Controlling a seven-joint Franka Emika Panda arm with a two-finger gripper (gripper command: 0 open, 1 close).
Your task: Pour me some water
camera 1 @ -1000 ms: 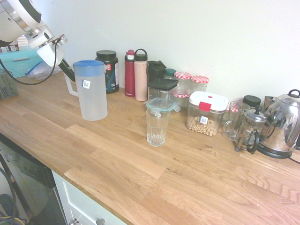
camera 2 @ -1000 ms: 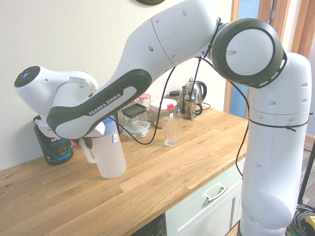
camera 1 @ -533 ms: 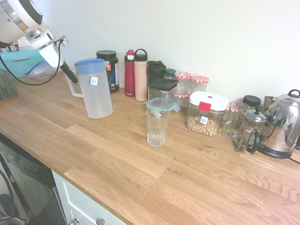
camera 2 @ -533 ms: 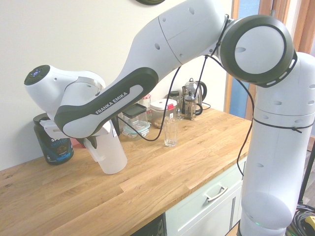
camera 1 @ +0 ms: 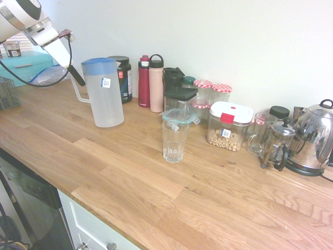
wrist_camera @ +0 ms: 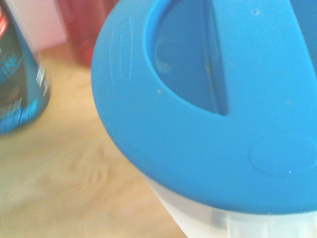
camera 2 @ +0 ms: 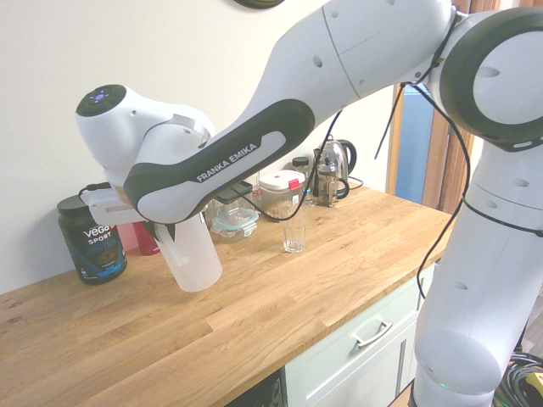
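A frosted plastic pitcher (camera 1: 105,99) with a blue lid (wrist_camera: 208,99) hangs slightly tilted just above the wooden counter (camera 1: 130,172) at the left. My gripper (camera 1: 77,76) is shut on its white handle (camera 1: 78,94), on the side away from the glass. In the second exterior view the pitcher (camera 2: 193,261) shows below my forearm, which hides the fingers. A clear drinking glass (camera 1: 174,140) stands upright to the pitcher's right, apart from it, also seen as the glass (camera 2: 294,227). I cannot make out the water through the frosted wall.
Along the wall stand a dark tub (camera 1: 124,78), a red bottle (camera 1: 144,82), a pink bottle (camera 1: 156,84), several jars, a white-lidded clear container (camera 1: 229,126), a glass mug (camera 1: 258,133), a French press (camera 1: 277,144) and a kettle (camera 1: 315,138). A green-lidded container (camera 1: 180,115) sits right behind the glass.
The gripper finished closing on the handle. The pitcher has risen off the counter, tipped a little and shifted slightly toward the glass.
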